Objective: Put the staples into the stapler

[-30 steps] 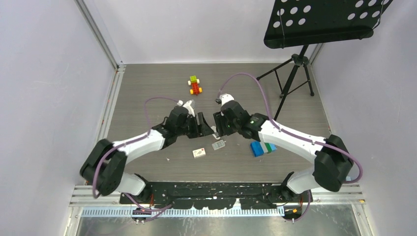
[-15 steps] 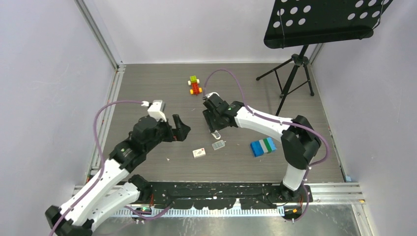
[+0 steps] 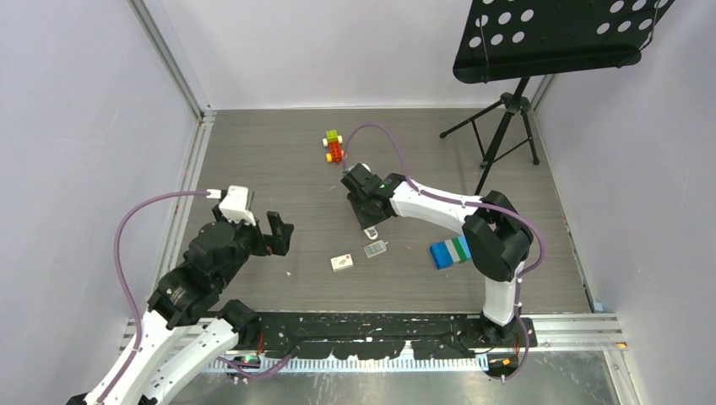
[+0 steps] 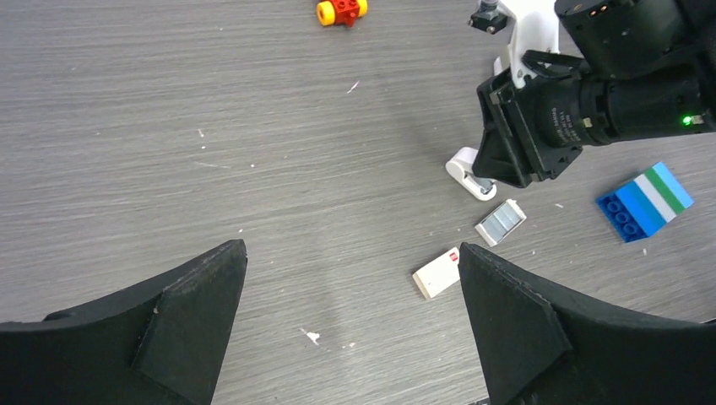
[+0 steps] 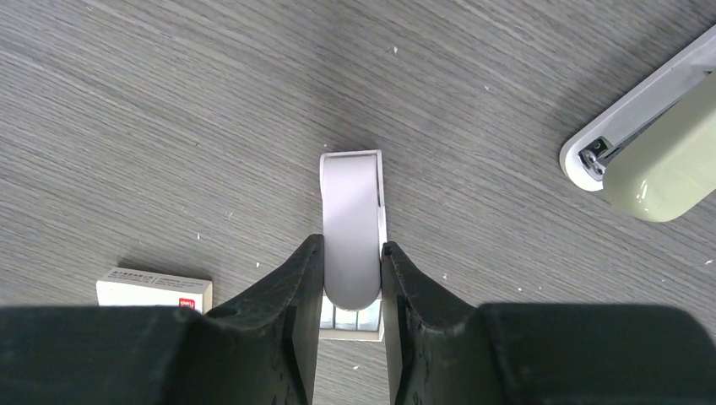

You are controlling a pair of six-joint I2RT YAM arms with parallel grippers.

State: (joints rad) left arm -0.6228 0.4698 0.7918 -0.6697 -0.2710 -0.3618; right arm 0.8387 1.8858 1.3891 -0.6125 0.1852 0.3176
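Light was even and bright, from overhead. Shadows on the table (image 3: 253,160) were soft. All views were sharp.

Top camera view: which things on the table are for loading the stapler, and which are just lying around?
For the job: slim grey-beige and white stapler; silvery-grey staple block; small white carton with red mark.
Lying about: blue-green-white brick block; red, yellow and green toy; black music stand.

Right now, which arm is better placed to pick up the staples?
Right. Its gripper is closed on a white, round-ended thing right by the staples, with the stapler beside it; the left gripper hangs open, well away.
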